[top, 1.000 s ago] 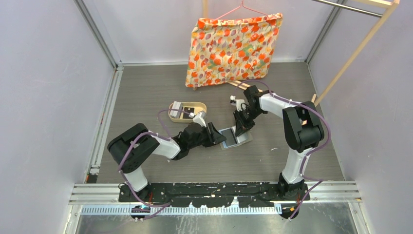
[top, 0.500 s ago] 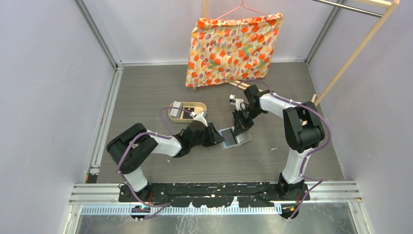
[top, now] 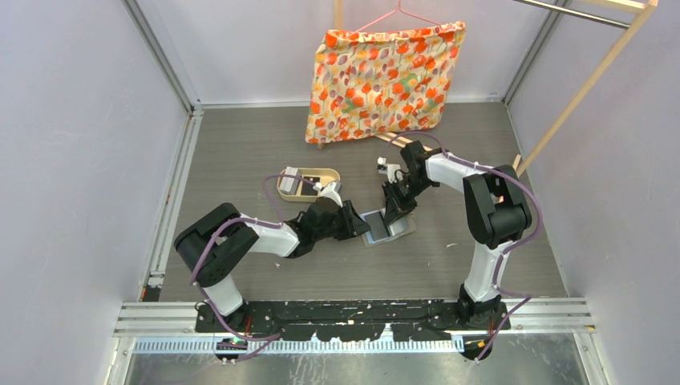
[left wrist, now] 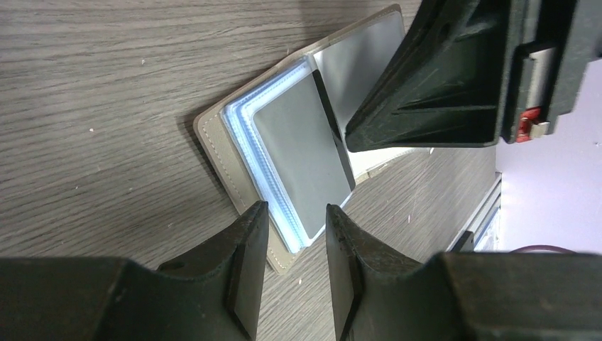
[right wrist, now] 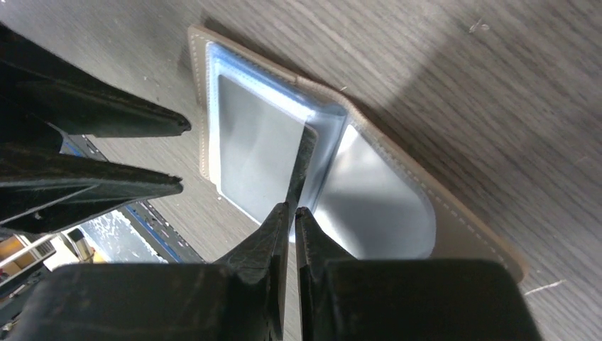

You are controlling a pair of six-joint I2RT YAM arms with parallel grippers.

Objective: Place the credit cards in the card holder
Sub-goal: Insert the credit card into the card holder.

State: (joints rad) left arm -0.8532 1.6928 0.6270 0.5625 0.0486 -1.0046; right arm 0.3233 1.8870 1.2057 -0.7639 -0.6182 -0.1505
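Note:
The card holder [top: 398, 230] lies open on the table, tan-grey cover [left wrist: 213, 138] with pale blue clear pockets. A grey card [left wrist: 298, 153] lies flat in its left-hand pockets. My right gripper [right wrist: 292, 210] is shut on the exposed black edge of this card [right wrist: 305, 163]. My left gripper [left wrist: 294, 213] is open, its fingertips on either side of the holder's near corner, with nothing between the pads. In the top view the left gripper [top: 362, 227] and the right gripper [top: 393, 216] meet over the holder.
A tan oval tray [top: 322, 172] sits behind the left arm with a pale card [top: 289, 176] in it, partly crossed by the arm's cable. A flowered cloth [top: 385, 76] hangs at the back. A wooden rack [top: 577, 96] leans at the right.
My left gripper's jaws have narrowed a little and the left arm has crept slightly toward the holder. The right gripper and its card have not moved.

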